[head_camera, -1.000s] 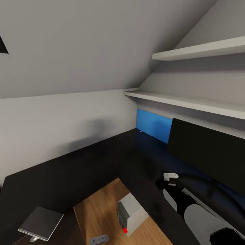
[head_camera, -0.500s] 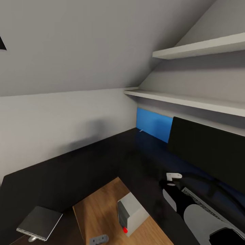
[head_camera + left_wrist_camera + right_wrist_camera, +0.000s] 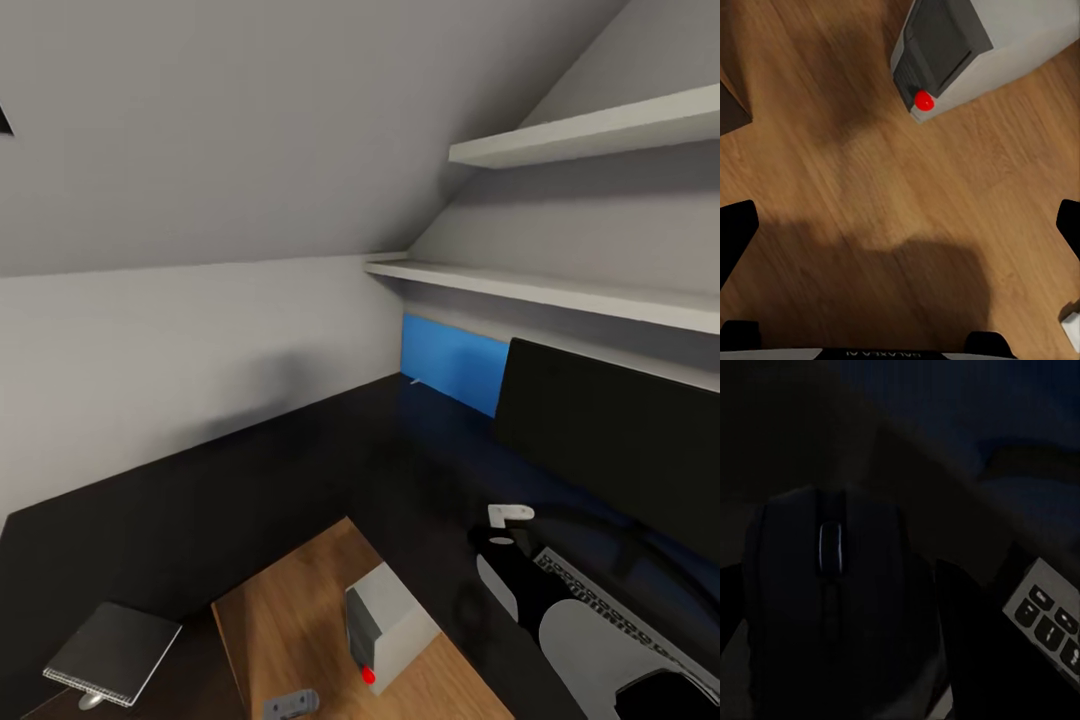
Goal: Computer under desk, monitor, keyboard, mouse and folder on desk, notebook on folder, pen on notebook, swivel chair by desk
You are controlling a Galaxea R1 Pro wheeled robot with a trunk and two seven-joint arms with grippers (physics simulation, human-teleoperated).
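Observation:
My right gripper [image 3: 844,585] is shut on the black mouse [image 3: 832,585], whose sides touch both fingers. It hovers low over the black desk [image 3: 250,480], just left of the keyboard [image 3: 600,600]; the keyboard's corner [image 3: 1050,622] shows close by. The black monitor [image 3: 620,450] stands on the desk behind the keyboard. The grey computer [image 3: 388,620] with its red light [image 3: 923,100] sits on the wood floor in the desk's inner corner. My left gripper [image 3: 900,232] hangs open above the floor near it, holding nothing. The grey notebook [image 3: 112,655] lies on the desk's near left part.
Two white shelves [image 3: 560,290] run along the right wall above the monitor, under a sloped ceiling. A blue wall panel [image 3: 450,365] sits behind the desk's back corner. Wood floor [image 3: 290,620] shows in the desk's angle.
The camera has shifted a little. My right arm has edged to the right with the mouse, and more of the keyboard now shows beside it.

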